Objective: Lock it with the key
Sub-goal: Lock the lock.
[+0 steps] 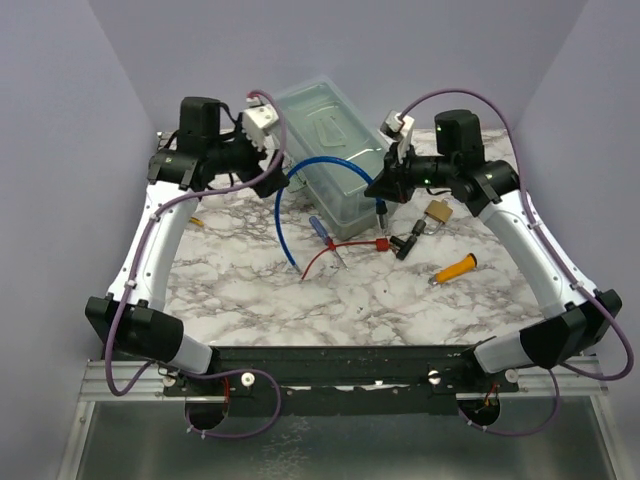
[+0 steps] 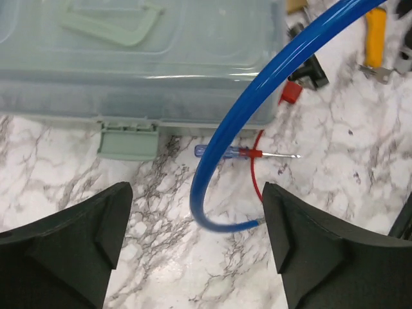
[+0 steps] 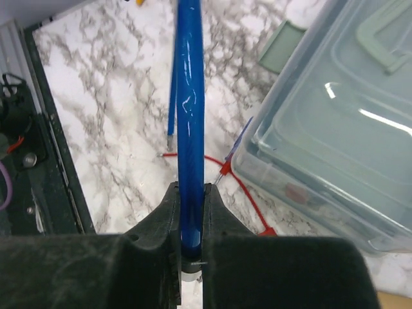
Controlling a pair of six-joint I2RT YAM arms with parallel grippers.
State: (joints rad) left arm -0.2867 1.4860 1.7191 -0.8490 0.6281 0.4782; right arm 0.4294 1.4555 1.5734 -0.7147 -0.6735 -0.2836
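Observation:
The small brass padlock (image 1: pixel 437 212) with a silver shackle lies on the marble table, right of the clear box (image 1: pixel 330 130). Small black pieces (image 1: pixel 405 244) lie beside it; I cannot make out a key. My right gripper (image 1: pixel 383 190) hangs just left of the padlock and is shut on a blue cable (image 3: pixel 190 96), which runs up between its jaws (image 3: pixel 191 190). My left gripper (image 2: pixel 196 199) is open and empty above the table in front of the box's latch (image 2: pixel 129 138), and sits by the box's left end in the top view (image 1: pixel 272 165).
The blue cable (image 1: pixel 285 215) arches over the box's front and ends on the table. A small blue-and-red screwdriver (image 2: pixel 238 153) and a red wire (image 1: pixel 330 255) lie in front of the box. An orange-yellow tool handle (image 1: pixel 457 268) lies near the padlock.

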